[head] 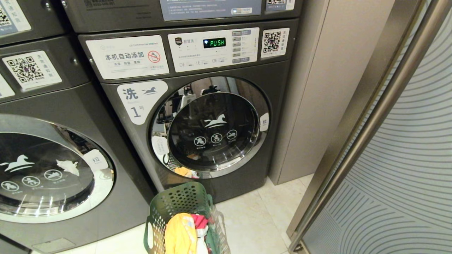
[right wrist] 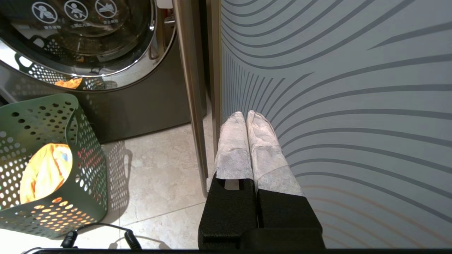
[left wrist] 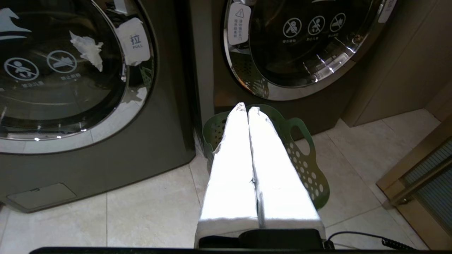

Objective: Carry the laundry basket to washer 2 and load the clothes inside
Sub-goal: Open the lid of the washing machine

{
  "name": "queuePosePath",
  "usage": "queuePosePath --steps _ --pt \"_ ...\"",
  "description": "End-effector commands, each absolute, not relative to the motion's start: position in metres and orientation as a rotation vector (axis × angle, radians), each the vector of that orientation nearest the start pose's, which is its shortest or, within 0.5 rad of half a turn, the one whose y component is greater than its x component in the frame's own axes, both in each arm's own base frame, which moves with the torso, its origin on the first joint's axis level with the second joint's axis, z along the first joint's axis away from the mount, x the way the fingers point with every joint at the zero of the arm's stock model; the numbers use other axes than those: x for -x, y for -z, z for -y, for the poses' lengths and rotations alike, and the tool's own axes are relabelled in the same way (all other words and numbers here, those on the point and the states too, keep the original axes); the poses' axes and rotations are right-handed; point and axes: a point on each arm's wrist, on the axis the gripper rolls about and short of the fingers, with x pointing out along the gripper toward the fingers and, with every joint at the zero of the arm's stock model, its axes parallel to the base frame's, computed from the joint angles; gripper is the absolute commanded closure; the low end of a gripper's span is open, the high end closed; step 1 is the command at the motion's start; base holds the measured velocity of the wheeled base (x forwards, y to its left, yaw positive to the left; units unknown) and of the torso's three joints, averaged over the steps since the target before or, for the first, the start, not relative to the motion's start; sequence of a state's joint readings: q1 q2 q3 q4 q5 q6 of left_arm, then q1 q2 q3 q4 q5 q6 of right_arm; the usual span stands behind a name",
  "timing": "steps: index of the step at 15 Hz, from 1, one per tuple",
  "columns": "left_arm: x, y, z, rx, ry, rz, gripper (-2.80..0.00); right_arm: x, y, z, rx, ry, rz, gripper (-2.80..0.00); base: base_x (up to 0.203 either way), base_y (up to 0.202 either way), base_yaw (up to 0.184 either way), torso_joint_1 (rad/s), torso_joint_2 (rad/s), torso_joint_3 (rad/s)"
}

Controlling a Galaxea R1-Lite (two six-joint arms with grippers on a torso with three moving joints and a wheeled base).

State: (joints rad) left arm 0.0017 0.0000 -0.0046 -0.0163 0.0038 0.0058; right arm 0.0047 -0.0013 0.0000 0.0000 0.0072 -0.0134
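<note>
The dark green perforated laundry basket stands on the floor in front of the washer labelled 1, whose door is closed. The clothes lie inside it: a yellow-orange garment and a red-pink one. A like washer stands to the left; its number is out of view, so I cannot tell whether it is washer 2. My left gripper hangs shut and empty over the basket. My right gripper is shut and empty, right of the basket, before a striped panel. Neither arm shows in the head view.
A striped glass door with a metal frame stands close on the right. A beige panel fills the gap beside washer 1. Pale floor tiles lie between basket and door. A coiled cable hangs near the basket.
</note>
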Motion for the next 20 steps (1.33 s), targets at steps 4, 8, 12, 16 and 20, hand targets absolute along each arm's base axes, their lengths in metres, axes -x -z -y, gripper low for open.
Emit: queuePosePath --steps 4,8,12,16,20 --pt "0.050 -0.159 0.000 -0.035 -0.001 0.236 0.00 0.023 -0.075 0.000 0.015 -0.012 -0.001 0.00 0.000 0.000 0.000 0.000 0.00 0.000" --pt "0.018 -0.224 0.000 -0.014 0.014 0.087 -2.80 0.023 -0.075 0.000 0.017 -0.012 -0.001 0.00 0.000 0.000 0.000 0.000 0.00 0.000" --pt "-0.061 -0.253 -0.001 0.071 -0.059 -0.092 -2.80 0.023 -0.075 0.000 0.017 -0.012 0.000 0.00 0.000 0.000 0.000 0.000 0.00 0.000" --pt "-0.157 -0.237 -0.029 0.180 -0.190 -0.269 -2.80 0.023 -0.075 0.000 0.017 -0.014 0.000 0.00 0.000 0.000 0.000 0.000 0.00 0.000" --pt "-0.162 -0.178 -0.102 0.317 -0.137 -0.281 -2.80 0.023 -0.075 0.000 0.017 -0.012 -0.001 0.00 0.000 0.000 0.000 0.000 0.00 0.000"
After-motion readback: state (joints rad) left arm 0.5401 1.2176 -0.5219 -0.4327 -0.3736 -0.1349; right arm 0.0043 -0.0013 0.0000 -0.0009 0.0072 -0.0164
